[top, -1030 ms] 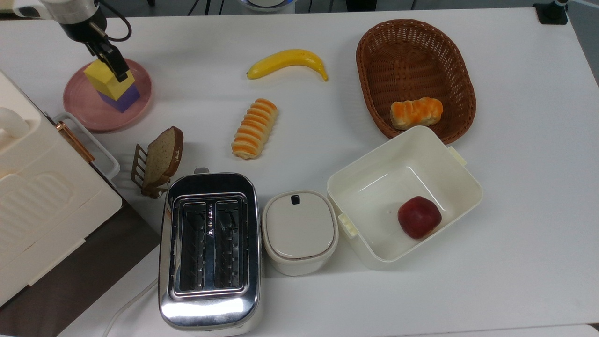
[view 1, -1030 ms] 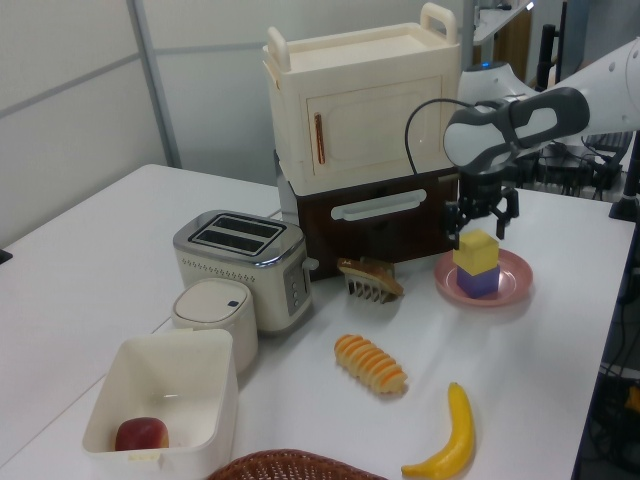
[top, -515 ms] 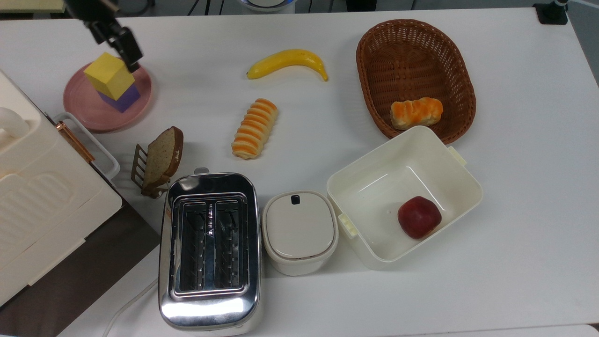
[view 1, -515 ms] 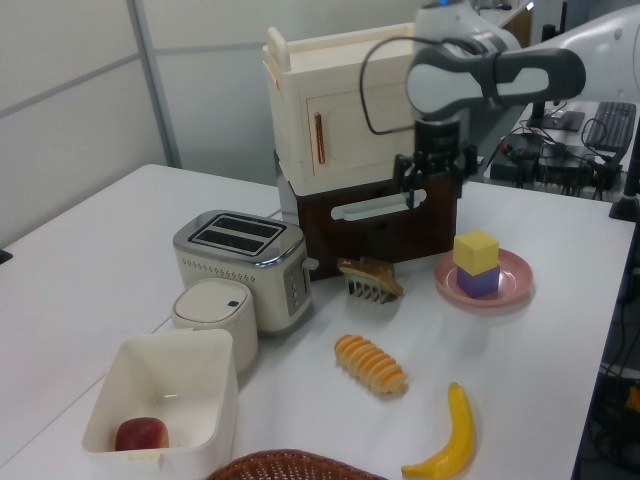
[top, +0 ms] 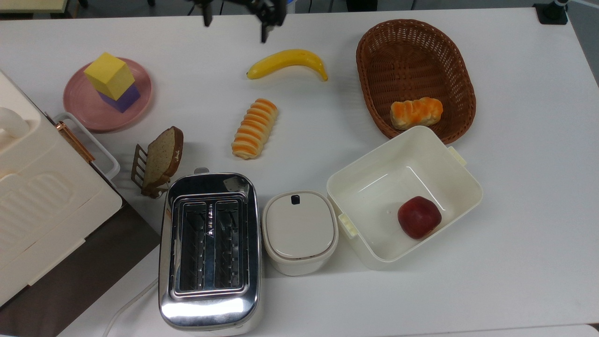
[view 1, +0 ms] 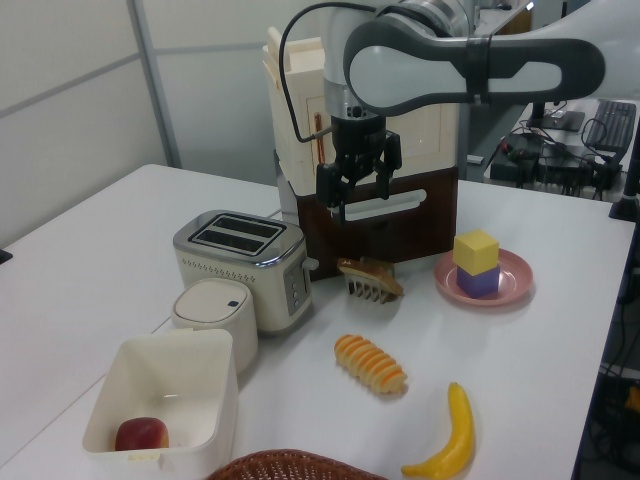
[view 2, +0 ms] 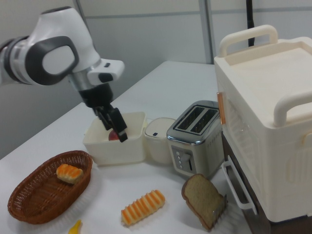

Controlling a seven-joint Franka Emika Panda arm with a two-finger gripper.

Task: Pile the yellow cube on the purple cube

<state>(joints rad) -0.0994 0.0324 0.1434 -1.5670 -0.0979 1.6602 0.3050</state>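
Nearest the bottom edge of the top view, a chrome toaster point(top: 209, 250) was seen beside a lidded white container point(top: 300, 231) and an open white bin point(top: 405, 196) in which a red apple point(top: 419, 217) lay. A cream cabinet point(top: 35, 196) stood at the top view's left, and a slice of bread point(top: 162, 158) was propped in a small rack just beyond the toaster. Farther in, a striped bread roll point(top: 255, 128) lay alone on the white surface point(top: 524, 164), and a wicker basket point(top: 414, 51) with another roll point(top: 416, 112) inside was seen at the top view's right. Beyond those, a banana point(top: 287, 62) lay near the middle.

At the top view's far left, the yellow cube point(top: 109, 75) was seen stacked directly on the purple cube point(top: 122, 98), turned slightly out of line with it; both sat on a pink plate point(top: 89, 108). In the left view the stack point(view 1: 476, 251) stood upright on the plate, free of any contact with the arm.

The end effector point(view 1: 352, 193) was held high above the surface, well apart from the cubes, with its fingers point(view 1: 383, 180) spread apart and nothing between them. In the top view it point(top: 234, 18) was seen at the far edge, just beyond the banana.
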